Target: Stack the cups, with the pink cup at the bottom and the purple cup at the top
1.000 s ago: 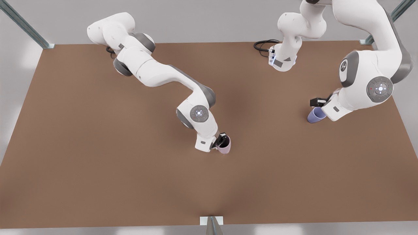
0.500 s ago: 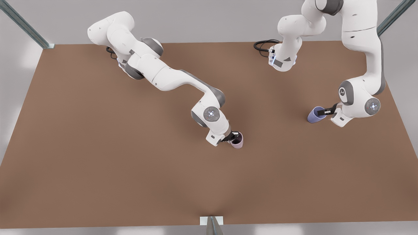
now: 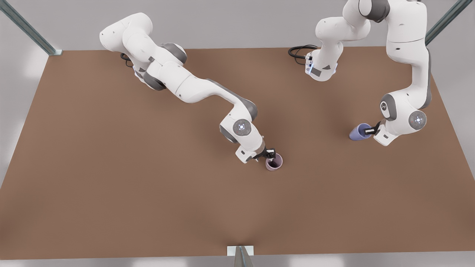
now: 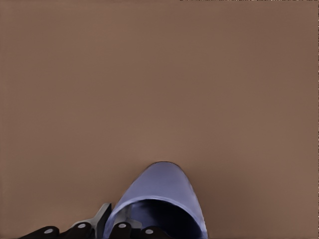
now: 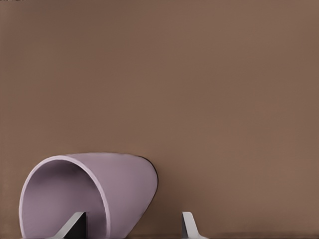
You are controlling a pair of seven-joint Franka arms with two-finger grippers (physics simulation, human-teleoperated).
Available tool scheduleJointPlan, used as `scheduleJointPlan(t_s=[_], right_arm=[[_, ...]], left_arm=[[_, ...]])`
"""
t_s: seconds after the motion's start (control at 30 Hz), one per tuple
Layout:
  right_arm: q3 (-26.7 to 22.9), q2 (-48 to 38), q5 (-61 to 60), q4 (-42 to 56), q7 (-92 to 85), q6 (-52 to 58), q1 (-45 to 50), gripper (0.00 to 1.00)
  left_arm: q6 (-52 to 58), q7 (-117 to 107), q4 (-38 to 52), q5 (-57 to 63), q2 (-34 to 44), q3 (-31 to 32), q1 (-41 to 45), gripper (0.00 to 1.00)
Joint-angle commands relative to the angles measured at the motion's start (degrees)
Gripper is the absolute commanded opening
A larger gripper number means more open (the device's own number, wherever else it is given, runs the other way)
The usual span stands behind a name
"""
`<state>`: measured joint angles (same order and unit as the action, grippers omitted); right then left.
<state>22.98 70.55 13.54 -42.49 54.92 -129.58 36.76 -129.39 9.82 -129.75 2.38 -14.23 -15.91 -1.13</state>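
1 cup gripped, 0 stacked.
Right gripper [image 3: 270, 154] fingers are open at the pink cup [image 3: 275, 162]; left gripper [image 3: 371, 130] fingers pinch the purple cup [image 3: 358, 132], well apart.

Even, diffuse illumination from overhead; no single lamp is discernible. The brown bench [image 3: 111, 167] reads mid-bright with a matte finish and no glare, though faint darker patches fall beneath each arm and a soft dim band lies near its front edge. White arm casings are bright without blown highlights. Beside the right pincer [image 3: 270, 156], the pink cup [image 3: 275, 162] casts a small soft shadow; its interior is darker than its wall. Beneath the left pincer [image 3: 370, 130], the purple cup [image 3: 358, 132] has a shaded mouth, seen also in the left wrist view [image 4: 164, 199]. Contours are slightly smeared in all views; wrist views show smooth, textureless brown.
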Motion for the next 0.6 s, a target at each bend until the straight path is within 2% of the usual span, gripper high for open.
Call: scheduleJointPlan(t_s=[0.0, 0.03, 0.07, 0.13, 0.3, 0.37, 0.43, 0.5, 0.57], right_arm=[[0.05, -0.85, -0.01, 0.04, 7.48, 1.69, -0.29, 0.82], [-0.04, -2.78, -0.09, 0.04, 8.01, 2.31, -0.73, 0.97], [-0.13, -4.45, -0.09, 0.04, 9.77, 3.89, -1.61, 1.0], [0.14, -7.09, -0.09, -0.05, 9.77, 7.76, -3.98, 1.0], [0.31, -21.15, 0.7, -3.82, 2.57, 32.11, -17.42, 1.0], [0.05, -27.03, 0.79, -11.01, -2.26, 32.29, -26.02, 1.0], [0.23, -36.17, 2.1, -23.42, -11.57, 31.32, -35.26, 1.0], [0.4, -41.98, 1.66, -30.01, -20.99, 31.41, -40.54, 1.0], [0.49, -46.46, -2.64, -33.36, -32.67, 31.49, -47.4, 1.0]], left_arm=[[-0.25, 4.15, 0.02, -1.15, -0.01, 0.0, -0.01, 0.23], [-0.25, 4.15, 0.02, -1.15, -0.09, 0.0, -0.01, 0.23], [-0.25, 4.15, 0.02, -1.15, -0.09, 0.0, -0.01, 0.23], [0.1, 4.15, 0.11, -1.15, -0.18, 0.0, -0.01, 0.23], [3.0, 3.98, 0.63, -1.24, 1.75, 1.67, 0.07, 0.21], [3.18, 3.98, 0.72, -1.15, 1.93, 1.76, 0.16, 0.21], [4.14, 3.71, 2.39, -1.5, 2.1, 2.37, 0.6, 0.21], [11.79, -0.59, 9.59, -5.81, 2.89, 4.22, 3.32, 0.21], [18.03, -10.78, 16.45, -5.81, 2.63, 4.22, 11.05, 0.21]])
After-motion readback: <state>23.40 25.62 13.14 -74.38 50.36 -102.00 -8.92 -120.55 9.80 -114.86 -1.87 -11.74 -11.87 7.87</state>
